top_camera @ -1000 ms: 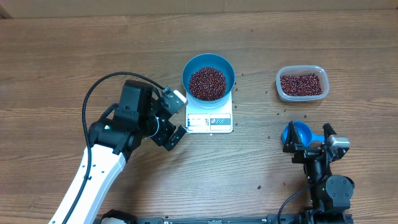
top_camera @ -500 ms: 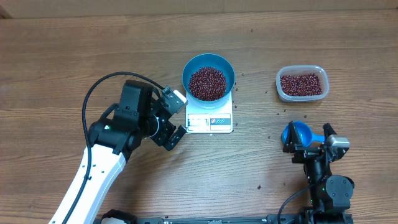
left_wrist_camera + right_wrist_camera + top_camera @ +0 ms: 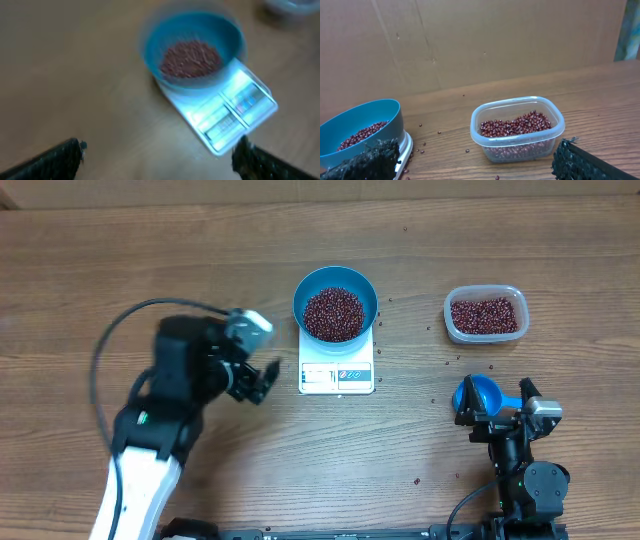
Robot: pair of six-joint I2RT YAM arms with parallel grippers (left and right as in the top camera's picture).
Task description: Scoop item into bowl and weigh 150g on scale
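**benchwatcher:** what are the pincers doing?

**yam_fan:** The left pincer (image 3: 258, 378) is spread wide with nothing in it. It hangs over the bench (image 3: 100, 270) just at 9 o'clock of the scale (image 3: 337, 377), not touching it. The right pincer (image 3: 495, 406) is wide open too, at about 4 o'clock from the scale and well apart from it.

**benchwatcher:** and that little blue scoop?

**yam_fan:** The scoop (image 3: 478, 392) sits right at the right pincer's tips, on the 11 o'clock side. Can't tell from above if a finger touches it.

**benchwatcher:** where are the beans?

**yam_fan:** A heap of beans (image 3: 333, 314) is in the bowl (image 3: 310, 285). The bowl stands on the 12 o'clock half of the scale, and its rim sticks out past the edges. The display strip at 6 o'clock is uncovered, but it's too small to read. There's more in the clear tub (image 3: 450, 315) at 3 o'clock of the bowl, well apart. A few strays lie on the bench between the tub and the right pincer. The left wrist view is blurry, but the bowl is upright on the scale there too.
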